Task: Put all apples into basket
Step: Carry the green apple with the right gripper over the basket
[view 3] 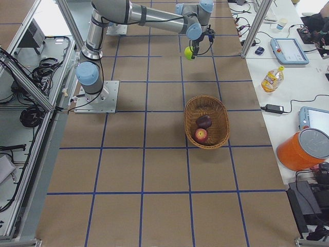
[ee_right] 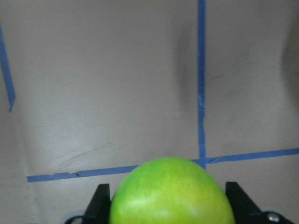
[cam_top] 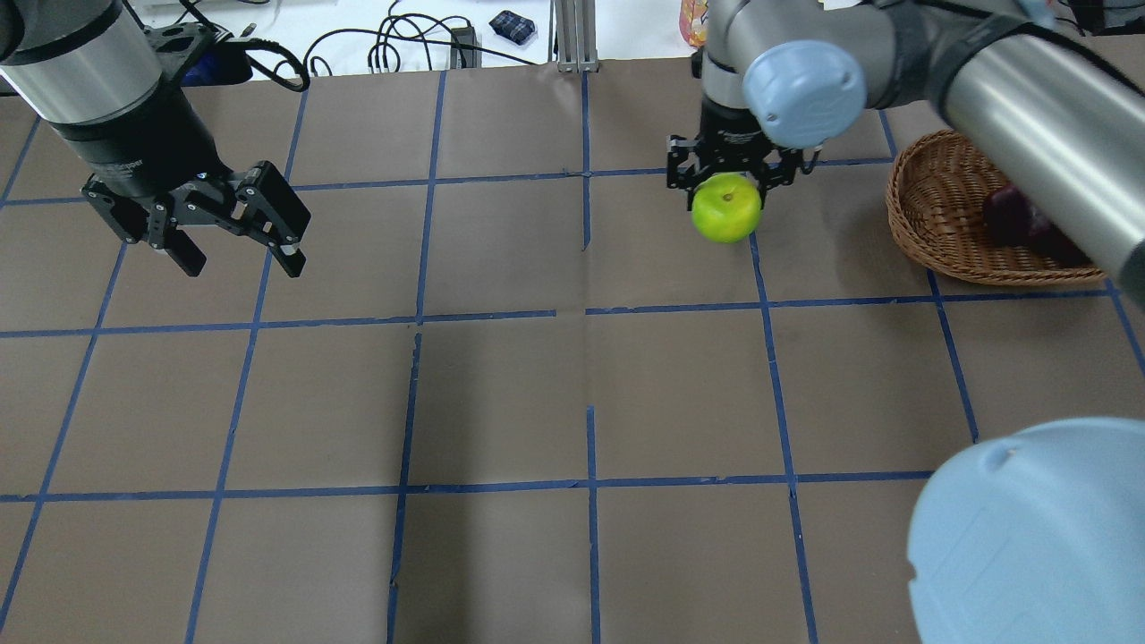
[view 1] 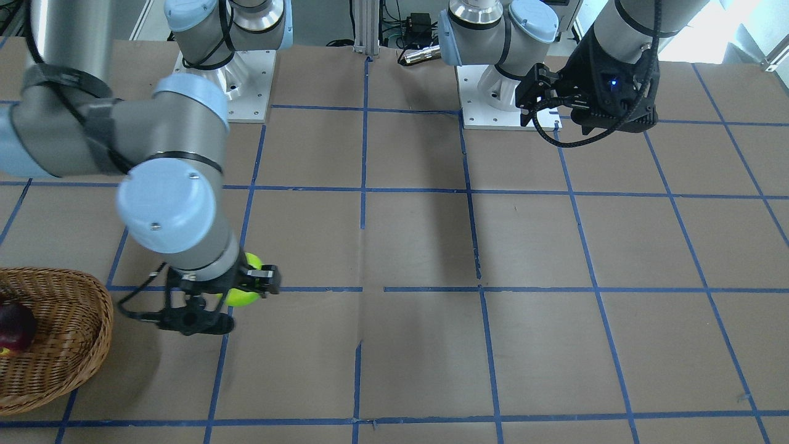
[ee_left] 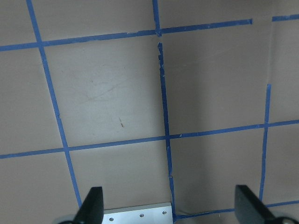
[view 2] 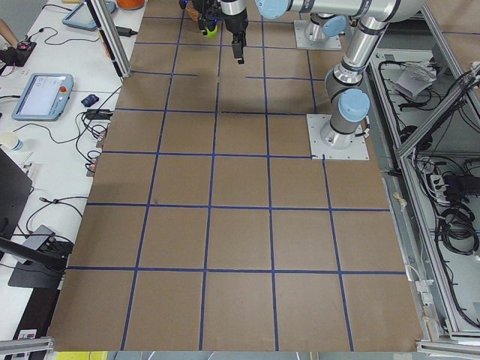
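Observation:
My right gripper [cam_top: 726, 182] is shut on the lime green apple [cam_top: 726, 208], holding it above the table to the left of the basket; the apple fills the bottom of the right wrist view [ee_right: 172, 192] between the fingers [ee_right: 99, 203]. The wicker basket [cam_top: 936, 234] stands at the table's right side. It holds the dark maroon apple [view 3: 204, 121] and the red apple [view 3: 200, 135]. In the front-facing view the basket [view 1: 71, 330] shows only the maroon apple [view 1: 16, 327]. My left gripper [cam_top: 241, 261] hangs open and empty over the far left of the table [ee_left: 169, 207].
Both arm bases [view 1: 246, 86] are bolted at the robot's edge of the table. My right arm's elbow [cam_top: 1029, 537] blocks the overhead view's lower right corner. A side bench beyond the basket carries a bottle [view 3: 271, 78], tablets and an orange bucket [view 3: 304, 149].

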